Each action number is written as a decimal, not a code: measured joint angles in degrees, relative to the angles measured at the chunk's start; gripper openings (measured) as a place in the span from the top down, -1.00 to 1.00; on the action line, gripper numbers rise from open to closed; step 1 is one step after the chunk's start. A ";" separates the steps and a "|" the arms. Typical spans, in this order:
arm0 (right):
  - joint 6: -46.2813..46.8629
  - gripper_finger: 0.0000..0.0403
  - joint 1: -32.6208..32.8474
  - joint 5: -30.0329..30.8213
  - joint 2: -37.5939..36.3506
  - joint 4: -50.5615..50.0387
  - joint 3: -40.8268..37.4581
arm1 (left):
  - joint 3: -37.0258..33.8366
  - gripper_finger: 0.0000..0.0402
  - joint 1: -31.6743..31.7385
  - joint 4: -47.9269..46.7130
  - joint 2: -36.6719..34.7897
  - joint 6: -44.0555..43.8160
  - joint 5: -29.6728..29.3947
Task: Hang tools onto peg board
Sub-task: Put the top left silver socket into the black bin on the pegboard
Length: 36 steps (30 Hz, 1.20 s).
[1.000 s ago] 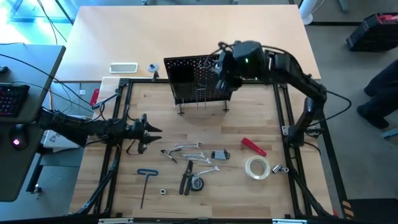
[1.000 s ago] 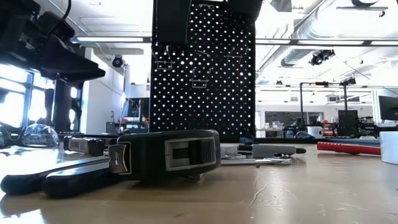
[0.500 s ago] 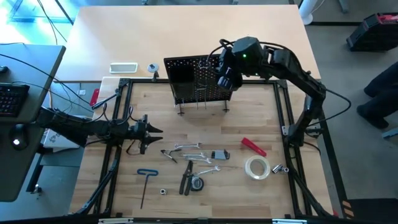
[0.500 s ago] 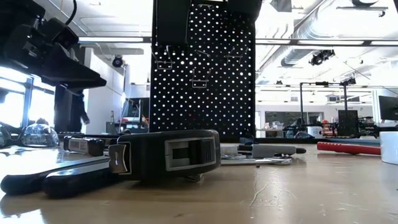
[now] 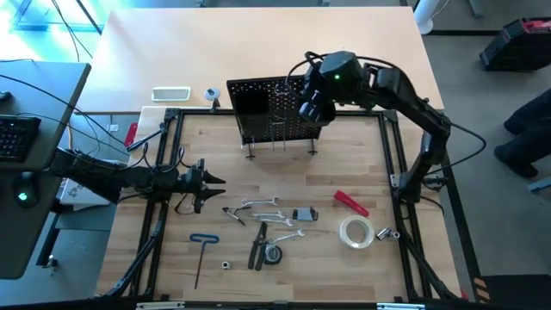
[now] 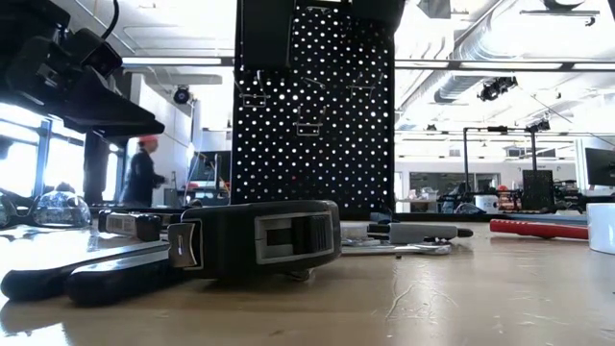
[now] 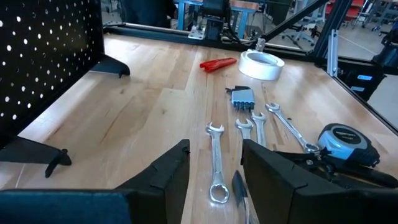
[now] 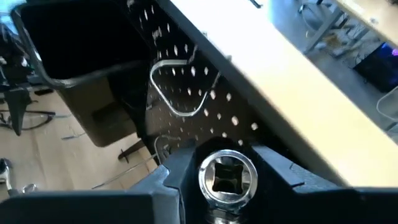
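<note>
At the far edge of the table, above the upper right part of the peg board (image 5: 275,112), your right gripper (image 5: 312,105) clamps a silver socket, its round end with a square opening showing between the fingers. A wire hook (image 8: 177,87) on the perforated face lies just beyond that end, beside a black bin (image 8: 81,62); the tool is not yet on it.

Your left gripper (image 7: 214,171) waits low over the near left of the table, fingers apart and holding nothing. Ahead of it lie the remaining tools: four silver wrenches (image 7: 214,162), a tape measure (image 7: 345,140), a clear tape roll (image 7: 262,64) and a red-handled tool (image 7: 217,63). A blue T-handle hex key (image 5: 200,254) rests nearest the front edge.

Risks from here, as judgement:
- The hook is thin; if the socket's opening arrives off line, the tool may glance off and drop behind the board or into the bin.
- The board stands on slender legs; a firm push from the gripper could tip or slide it.
- Release before the hook bears the weight would let the tool fall.
</note>
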 joint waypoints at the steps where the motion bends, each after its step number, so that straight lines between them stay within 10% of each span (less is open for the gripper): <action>1: 0.36 0.42 0.00 0.00 0.06 0.00 -0.64 | 0.00 0.32 0.00 -0.01 0.00 0.00 0.00; 36: -2.66 0.30 0.19 -0.04 -0.61 1.87 -2.61 | 0.00 0.32 0.00 -0.23 0.00 -0.61 0.02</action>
